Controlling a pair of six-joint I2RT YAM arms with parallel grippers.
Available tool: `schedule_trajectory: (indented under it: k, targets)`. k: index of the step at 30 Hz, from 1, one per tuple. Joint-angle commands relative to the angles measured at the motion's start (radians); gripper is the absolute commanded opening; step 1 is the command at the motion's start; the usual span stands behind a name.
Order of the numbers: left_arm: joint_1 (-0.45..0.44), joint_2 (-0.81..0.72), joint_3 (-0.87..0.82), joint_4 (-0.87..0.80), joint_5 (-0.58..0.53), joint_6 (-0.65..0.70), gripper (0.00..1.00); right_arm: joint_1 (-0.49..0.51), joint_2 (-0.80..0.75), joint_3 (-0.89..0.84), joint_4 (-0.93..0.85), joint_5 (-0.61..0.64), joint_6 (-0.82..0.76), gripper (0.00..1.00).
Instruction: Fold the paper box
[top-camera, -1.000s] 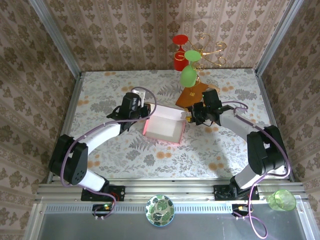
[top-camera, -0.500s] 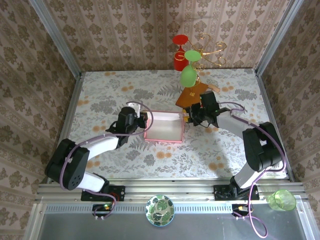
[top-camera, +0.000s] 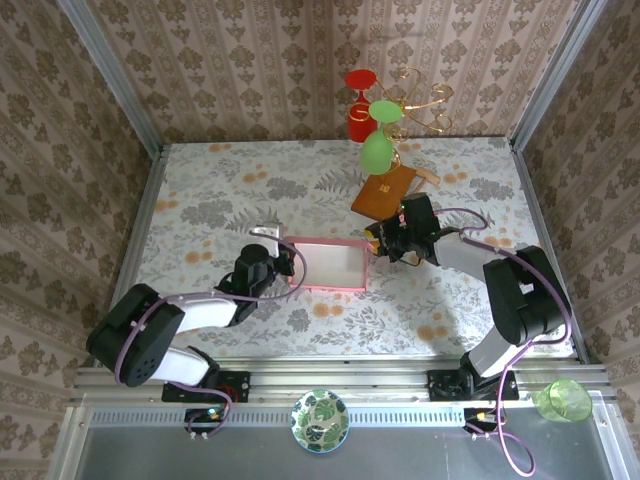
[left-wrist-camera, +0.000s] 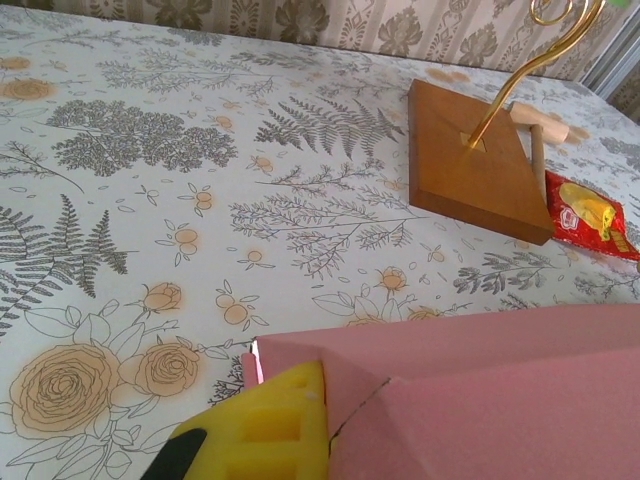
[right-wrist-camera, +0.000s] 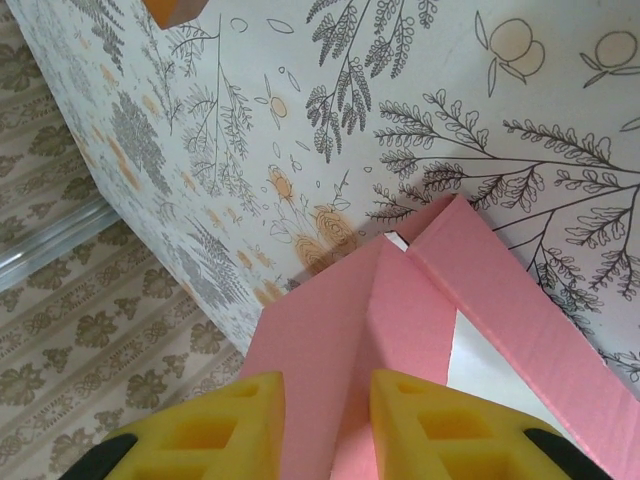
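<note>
lying between left gripper (top-camera: 280, 262) and right gripper (top-camera: 378, 240), paper box (top-camera: 328, 263) touches both.

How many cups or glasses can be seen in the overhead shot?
3. A red cup and one green glass cluster around the gold wire stand at the table's far edge; another green glass sits near the frame's bottom right corner. Others could be hidden.

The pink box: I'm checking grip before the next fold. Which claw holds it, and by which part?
Only the left holds the paper box: the right claw is still open at its right-end wall, the left claw grips its left end.
</note>
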Motion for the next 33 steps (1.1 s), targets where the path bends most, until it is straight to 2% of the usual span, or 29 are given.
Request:
schedule_trajectory:
  k: [1,9,22,28,33]
  targets:
    - [-0.032,0.038,-0.042,0.093,0.026,-0.047,0.02,0.008,-0.015,-0.013,0.027,-0.014,-0.078,0.29]
    - [-0.086,0.100,-0.099,0.167,-0.032,-0.084,0.04,0.009,-0.005,-0.018,-0.020,-0.022,-0.194,0.27]
    - [-0.105,0.102,-0.152,0.116,-0.033,-0.201,0.12,0.008,0.034,-0.018,-0.070,-0.013,-0.307,0.23]
    - [-0.104,0.061,-0.155,0.027,0.035,-0.294,0.23,0.010,0.039,-0.012,-0.108,0.001,-0.365,0.21]
    - [-0.104,-0.089,-0.142,-0.179,0.062,-0.345,0.33,0.014,0.045,-0.011,-0.120,0.006,-0.384,0.20]
